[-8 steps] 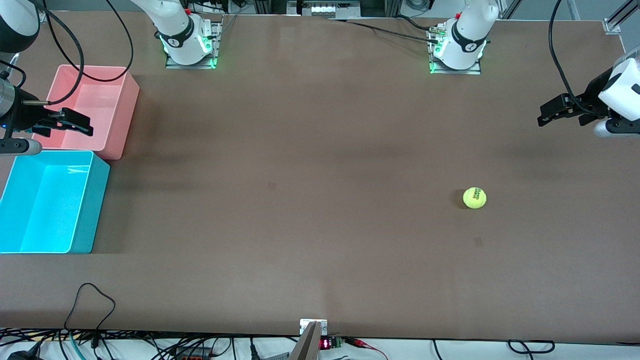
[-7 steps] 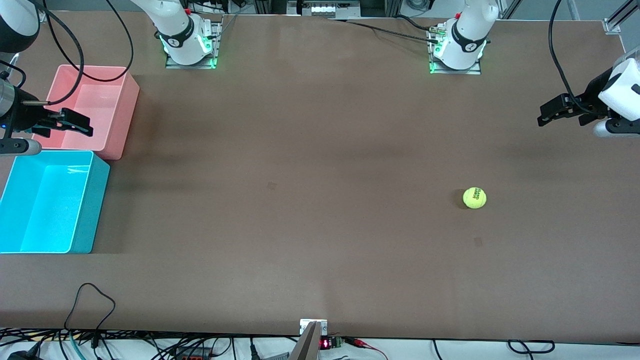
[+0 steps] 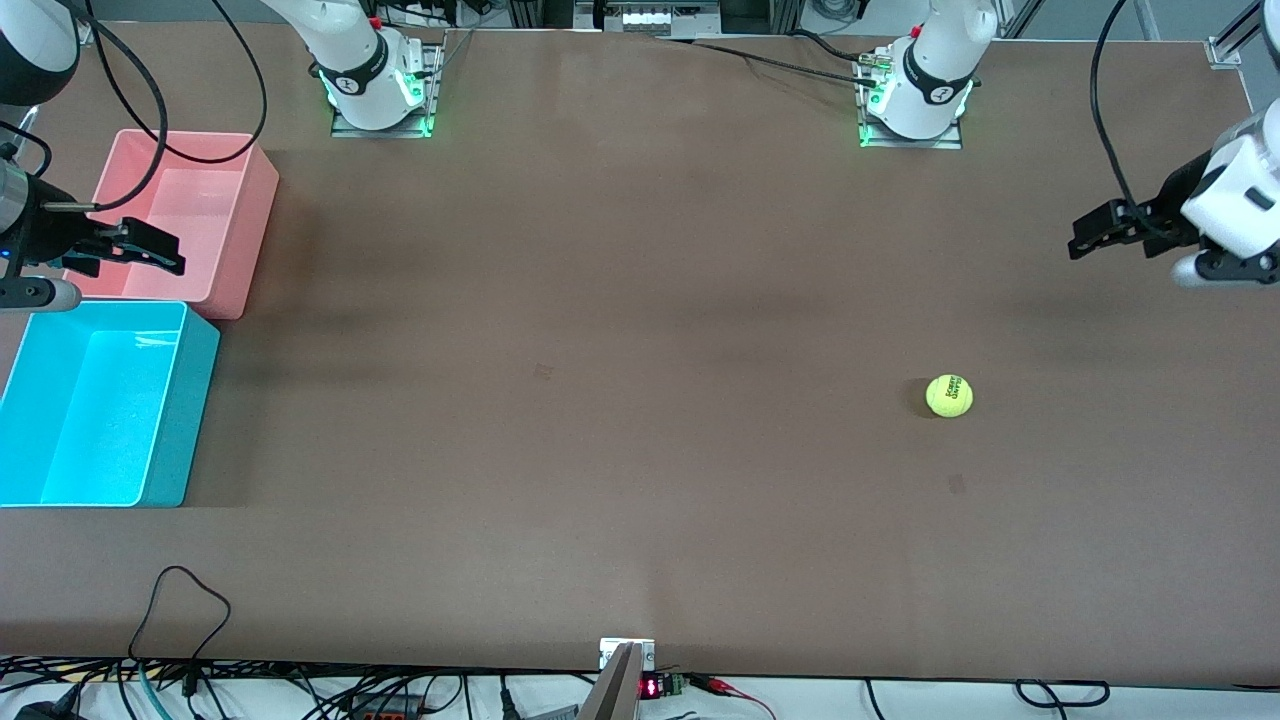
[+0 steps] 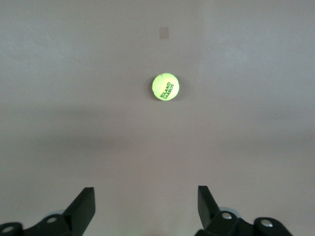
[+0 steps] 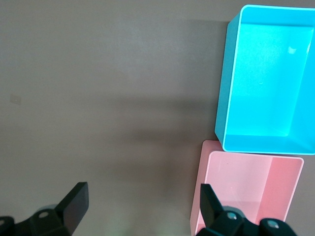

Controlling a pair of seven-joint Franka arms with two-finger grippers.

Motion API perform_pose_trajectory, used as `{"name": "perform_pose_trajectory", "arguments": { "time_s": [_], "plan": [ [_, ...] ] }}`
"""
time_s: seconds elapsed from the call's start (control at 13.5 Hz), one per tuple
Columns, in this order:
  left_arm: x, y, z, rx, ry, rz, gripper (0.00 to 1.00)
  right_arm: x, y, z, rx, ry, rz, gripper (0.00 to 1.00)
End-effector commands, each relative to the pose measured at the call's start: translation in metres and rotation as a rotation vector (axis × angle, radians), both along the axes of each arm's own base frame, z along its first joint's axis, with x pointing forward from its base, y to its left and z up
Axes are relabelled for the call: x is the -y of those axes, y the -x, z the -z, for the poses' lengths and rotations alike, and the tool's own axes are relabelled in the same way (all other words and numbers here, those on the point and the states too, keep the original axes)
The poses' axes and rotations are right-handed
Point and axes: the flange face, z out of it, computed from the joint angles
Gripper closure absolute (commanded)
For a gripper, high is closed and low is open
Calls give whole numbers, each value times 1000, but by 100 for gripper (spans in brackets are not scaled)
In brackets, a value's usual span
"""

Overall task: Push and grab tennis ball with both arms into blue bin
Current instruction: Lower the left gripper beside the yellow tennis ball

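Note:
The tennis ball (image 3: 949,395), yellow-green with black lettering, lies on the brown table toward the left arm's end; it also shows in the left wrist view (image 4: 165,86). My left gripper (image 3: 1083,238) hangs open and empty in the air over the table at that end, apart from the ball; its jaws stand wide in the left wrist view (image 4: 145,206). The blue bin (image 3: 190,400) stands empty at the right arm's end, also in the right wrist view (image 5: 221,118). My right gripper (image 3: 165,256) is open and empty over the pink bin's edge.
A pink bin (image 3: 250,240), same size, stands touching the blue bin, farther from the front camera; it shows in the right wrist view (image 5: 197,196). Arm bases (image 3: 375,90) stand along the table's back edge. Cables lie along the front edge (image 3: 180,600).
My left gripper has come down slightly and its jaws have just begun to close. The ball, the bins and the right arm have not moved.

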Motion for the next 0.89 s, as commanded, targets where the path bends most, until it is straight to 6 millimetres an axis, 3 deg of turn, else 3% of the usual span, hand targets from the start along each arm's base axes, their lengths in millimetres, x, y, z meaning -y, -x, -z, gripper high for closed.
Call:
{"name": "perform_pose_trajectory", "arguments": {
  "time_s": [0.0, 0.07, 0.22, 0.37, 0.82],
  "plan": [
    [-7, -23, 46, -62, -15, -1, 84, -1, -2, -6, 14, -6, -3, 0],
    [-12, -30, 60, -68, -15, -3, 92, -1, -2, -6, 14, -6, -3, 0],
    [-13, -45, 97, -83, 9, 128, 99, -1, -2, -6, 14, -6, -3, 0],
    [-25, -61, 137, -75, 50, 336, 100, -1, -2, -6, 14, -6, -3, 0],
    [-35, -89, 228, -26, 139, 915, 100, 0, -2, -6, 14, -6, -2, 0]
  ]
}}
